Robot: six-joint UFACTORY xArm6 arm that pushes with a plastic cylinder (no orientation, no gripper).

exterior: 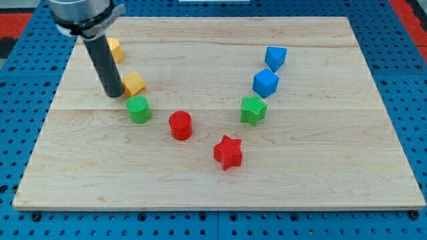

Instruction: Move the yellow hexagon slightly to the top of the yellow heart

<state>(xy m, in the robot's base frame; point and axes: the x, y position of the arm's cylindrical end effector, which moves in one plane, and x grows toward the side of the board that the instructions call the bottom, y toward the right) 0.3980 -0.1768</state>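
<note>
— Where is my tip [113, 95] placed?

— It is seen at the view's left, on the wooden board [200, 180], just left of a yellow block [134, 83] and close enough that contact cannot be ruled out. No hand is carried by the arm; only a dark rod is fitted, so nothing is gripped or let go.

— And the second yellow piece?

— Another yellow block [115, 49] is found further toward the view's top, partly hidden behind the rod. Which of the two is the hexagon and which the heart cannot be told.

— What else is laid out?

— A green cylinder [139, 109] is set just below the nearer yellow block. A red cylinder [180, 125] is placed to its right, and a red star [228, 152] lower right of that. A green star-like block [253, 109] is seen right of centre, with a blue block [265, 83] above it and a second blue block [275, 57] nearer the view's top.
</note>
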